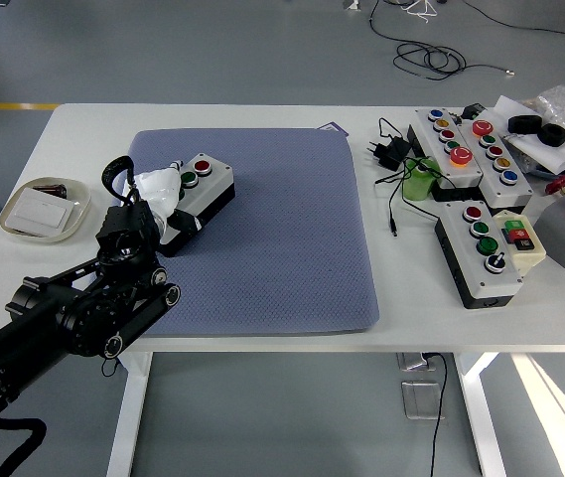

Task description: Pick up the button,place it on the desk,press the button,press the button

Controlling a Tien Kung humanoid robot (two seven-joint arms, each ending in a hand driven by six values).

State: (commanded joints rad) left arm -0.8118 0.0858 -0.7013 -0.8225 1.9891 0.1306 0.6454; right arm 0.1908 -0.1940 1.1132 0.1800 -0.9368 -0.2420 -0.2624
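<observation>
Head view: I'm seeing my left hand [160,196] gripping the near-left end of the button box [195,196], fingers wrapped around it. The box is sitting tilted over the blue mat [282,238], red and green buttons facing up. A white dish [44,209] is lying to the left.

Bright, even overhead light across the white desk [212,117], no harsh glare on it. Soft, short shadows sit under the boxes. A sunlit patch glows on the floor at the lower right. Focus is sharp throughout, with slight wide-angle bending toward the edges.
</observation>
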